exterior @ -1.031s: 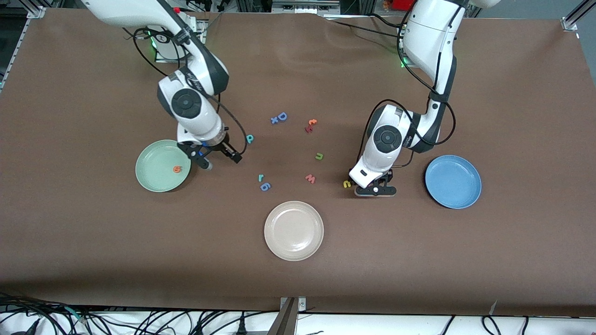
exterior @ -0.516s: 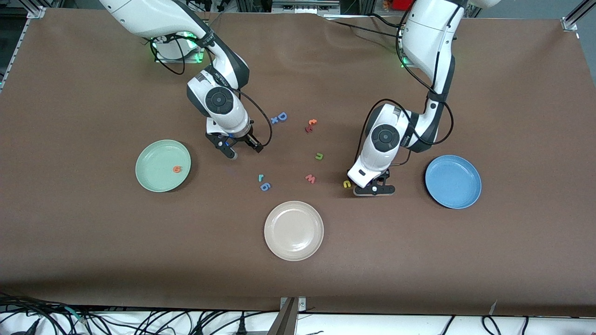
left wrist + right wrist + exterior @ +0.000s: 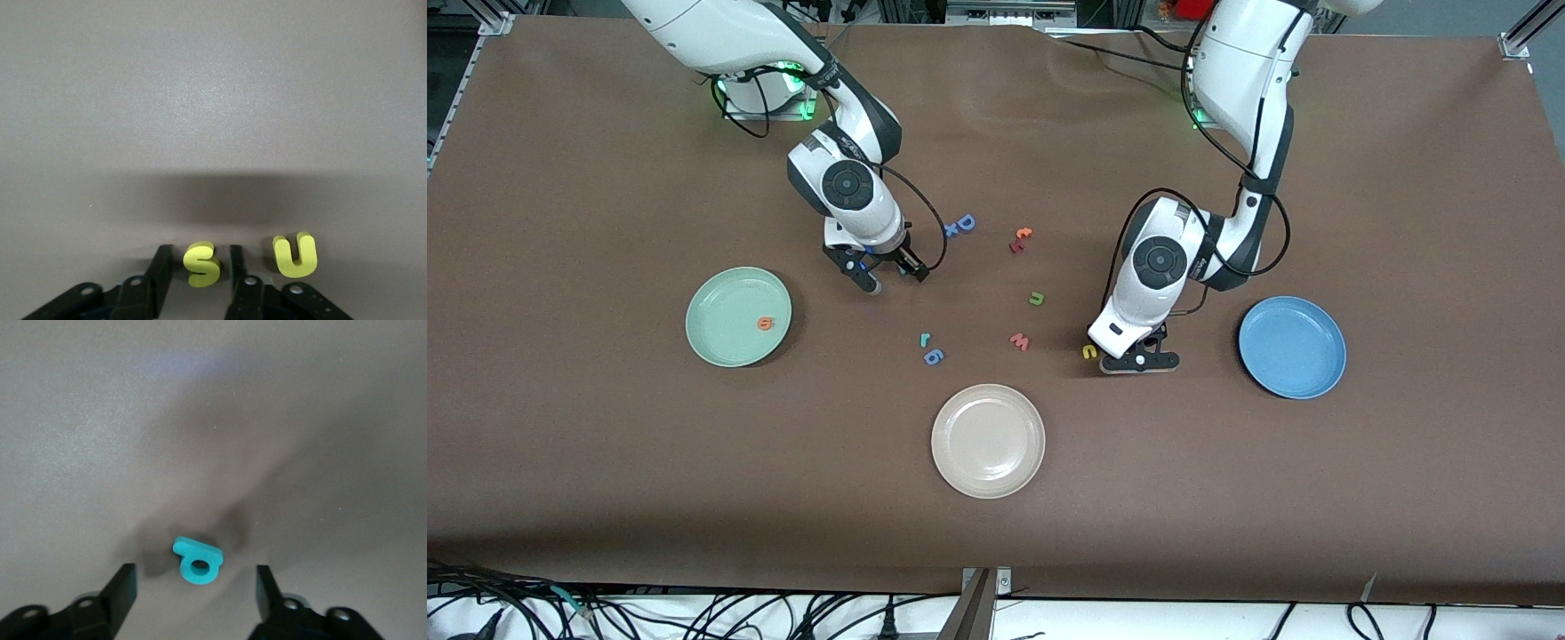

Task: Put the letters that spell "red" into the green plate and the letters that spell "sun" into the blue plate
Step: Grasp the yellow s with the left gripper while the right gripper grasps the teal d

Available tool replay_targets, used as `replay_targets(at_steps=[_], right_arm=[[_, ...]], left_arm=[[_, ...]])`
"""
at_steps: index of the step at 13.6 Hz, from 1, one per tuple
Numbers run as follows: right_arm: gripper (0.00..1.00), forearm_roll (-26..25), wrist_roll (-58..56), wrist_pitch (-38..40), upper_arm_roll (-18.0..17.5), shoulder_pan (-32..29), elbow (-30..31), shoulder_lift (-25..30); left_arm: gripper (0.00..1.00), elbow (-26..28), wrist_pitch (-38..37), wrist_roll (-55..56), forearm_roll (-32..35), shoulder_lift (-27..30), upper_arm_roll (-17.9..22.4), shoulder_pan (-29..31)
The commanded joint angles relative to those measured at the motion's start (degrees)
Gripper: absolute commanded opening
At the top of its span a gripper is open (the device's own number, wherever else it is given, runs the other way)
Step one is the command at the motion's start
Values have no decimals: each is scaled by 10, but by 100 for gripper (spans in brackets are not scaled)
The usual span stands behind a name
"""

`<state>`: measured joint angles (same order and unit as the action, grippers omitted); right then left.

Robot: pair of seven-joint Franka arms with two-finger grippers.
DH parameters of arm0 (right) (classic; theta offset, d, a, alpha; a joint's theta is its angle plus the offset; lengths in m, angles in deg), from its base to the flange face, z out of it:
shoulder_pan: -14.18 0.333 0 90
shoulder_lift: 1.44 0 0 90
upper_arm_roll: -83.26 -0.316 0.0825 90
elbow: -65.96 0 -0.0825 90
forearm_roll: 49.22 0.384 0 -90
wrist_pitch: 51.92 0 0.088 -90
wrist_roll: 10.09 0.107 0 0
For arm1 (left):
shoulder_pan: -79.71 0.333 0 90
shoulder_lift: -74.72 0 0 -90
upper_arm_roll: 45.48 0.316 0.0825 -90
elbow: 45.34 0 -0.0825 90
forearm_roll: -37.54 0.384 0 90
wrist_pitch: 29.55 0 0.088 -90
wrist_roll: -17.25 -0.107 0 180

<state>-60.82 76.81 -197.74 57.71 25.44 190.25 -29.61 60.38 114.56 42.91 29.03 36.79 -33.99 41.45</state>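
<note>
My left gripper is down at the table, open, its jaws narrowly straddling the yellow "s" with small gaps on both sides. The yellow "u" lies just beside it. My right gripper hangs open over the teal "d", which the front view hides. The orange "e" lies in the green plate. The teal "r" and green "u" lie mid-table. The blue plate sits toward the left arm's end with nothing in it.
A beige plate sits nearest the front camera. Loose letters lie mid-table: a blue "6" beside the "r", a pink "w", a blue "D" with a small "x", and a red-orange pair.
My right arm swung away from the green plate to over the teal "d". My left gripper's jaws narrowed around the yellow "s".
</note>
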Motion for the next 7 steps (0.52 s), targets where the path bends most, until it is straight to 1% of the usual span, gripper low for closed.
replay_targets(at_steps=[1, 2, 3, 5, 6, 7], right_arm=[[77, -11, 13, -9, 4, 5, 8, 5], [77, -12, 13, -9, 5, 5, 10, 5], [77, -16, 13, -9, 5, 5, 11, 5], [77, -31, 13, -9, 14, 5, 18, 5], [76, -37, 13, -9, 16, 5, 19, 5], [69, -38, 13, -10, 21, 6, 18, 4]], left_arm=[[34, -6, 3, 17, 21, -3, 1, -1], [31, -6, 3, 16, 21, -4, 1, -1], [24, -6, 3, 16, 22, -5, 1, -1], [14, -5, 12, 14, 22, -5, 1, -1], [6, -4, 13, 12, 22, -5, 1, -1], [6, -4, 13, 11, 22, -5, 1, -1]])
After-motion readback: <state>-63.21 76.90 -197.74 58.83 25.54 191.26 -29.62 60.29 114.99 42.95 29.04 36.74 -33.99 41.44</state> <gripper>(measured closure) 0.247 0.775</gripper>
